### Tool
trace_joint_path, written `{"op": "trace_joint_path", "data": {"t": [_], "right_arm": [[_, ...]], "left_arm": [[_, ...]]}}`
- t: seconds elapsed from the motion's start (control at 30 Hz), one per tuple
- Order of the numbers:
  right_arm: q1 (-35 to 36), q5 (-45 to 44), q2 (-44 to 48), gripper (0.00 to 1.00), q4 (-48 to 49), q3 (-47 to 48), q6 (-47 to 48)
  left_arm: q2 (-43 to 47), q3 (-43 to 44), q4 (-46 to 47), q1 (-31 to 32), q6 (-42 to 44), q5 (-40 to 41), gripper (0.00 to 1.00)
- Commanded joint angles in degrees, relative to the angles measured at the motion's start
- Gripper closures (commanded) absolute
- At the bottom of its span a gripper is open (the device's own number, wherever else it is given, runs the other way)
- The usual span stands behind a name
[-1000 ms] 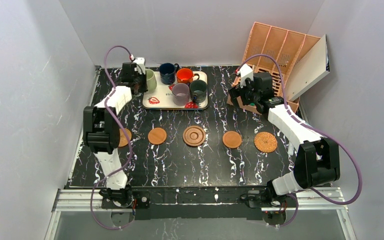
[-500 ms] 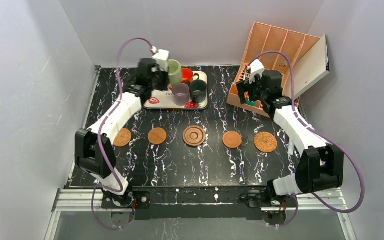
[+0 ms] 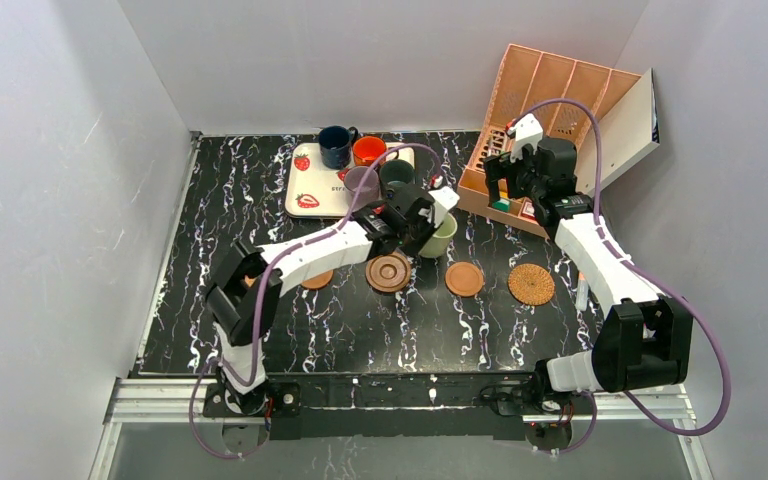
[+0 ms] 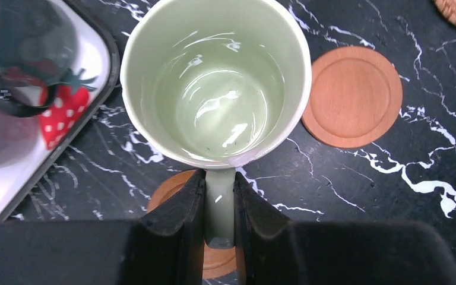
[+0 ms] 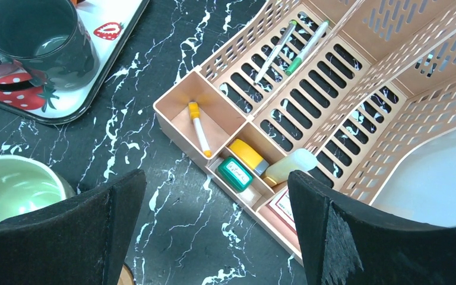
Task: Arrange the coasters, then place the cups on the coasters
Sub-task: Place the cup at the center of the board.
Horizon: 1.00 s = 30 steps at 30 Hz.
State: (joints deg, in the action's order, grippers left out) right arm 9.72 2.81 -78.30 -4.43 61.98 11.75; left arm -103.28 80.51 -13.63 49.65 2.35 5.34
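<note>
Black white-veined surface [image 3: 290, 330] lies under both of your arms, and your pale green cup [image 4: 214, 83] is over it, mouth up, just off the corner of the white strawberry-print tray [image 4: 12, 148]. Your left end effector [image 4: 219, 208] is clamped tight on that cup's handle, one finger on each side. Directly beneath its fingers sits the darker ringed coaster [image 3: 388, 272], and a smooth terracotta coaster [image 4: 351, 96] lies just to the right of the cup, apart from it. Farther right of that is a woven coaster [image 3: 531, 284]. Another smooth coaster [image 3: 316, 279] shows partly under the left arm. Beyond the left end effector, the navy cup [image 3: 335, 146], orange-red cup [image 3: 369, 150], mauve cup [image 3: 361, 182] and dark grey-green cup [image 5: 35, 41] are at the tray. Your right end effector [image 5: 215, 184] gapes fully wide with nothing in it, above the near corner of the peach organiser [image 5: 309, 89].
</note>
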Motion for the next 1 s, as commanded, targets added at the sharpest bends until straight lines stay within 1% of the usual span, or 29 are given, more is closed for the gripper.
{"op": "trace_joint_path", "data": {"t": [0.0,0.17,0.23,0.43,0.57,0.7,0.8,0.83,0.97], "right_arm": [[-0.37,0.63,1.40,0.01,1.92,-0.19,-0.76],[-0.31,1.86,1.74,0.01,1.64,-0.06,-0.89],[-0.35,2.17,1.83,0.01,1.53,-0.05,-0.94],[-0.34,3.06,1.98,0.01,1.15,0.12,-1.03],[-0.30,3.34,1.94,0.01,1.00,0.19,-1.11],[-0.29,3.74,1.77,0.01,0.82,0.26,-1.11],[-0.32,3.99,1.66,0.01,0.51,0.46,-1.19],[-0.32,4.04,1.66,0.01,0.48,0.44,-1.20],[-0.34,4.18,1.75,0.01,0.51,0.51,-1.29]], "left_arm": [[-0.99,3.22,4.42,0.25,-0.84,3.60,1.00],[-3.29,3.00,6.34,0.45,-1.99,5.10,1.00],[-3.83,2.66,6.90,0.53,-4.00,5.21,1.00],[-6.41,2.74,6.72,1.11,-6.71,7.53,1.00],[-8.13,2.92,5.78,1.20,-9.40,8.42,0.97],[-9.55,2.95,4.75,1.15,-11.17,6.55,0.88],[-10.74,4.03,3.12,1.16,-11.83,3.89,0.75],[-11.25,4.38,2.57,1.15,-12.03,2.95,0.69],[-12.62,5.93,0.65,1.17,-13.19,-1.03,0.54]]}}
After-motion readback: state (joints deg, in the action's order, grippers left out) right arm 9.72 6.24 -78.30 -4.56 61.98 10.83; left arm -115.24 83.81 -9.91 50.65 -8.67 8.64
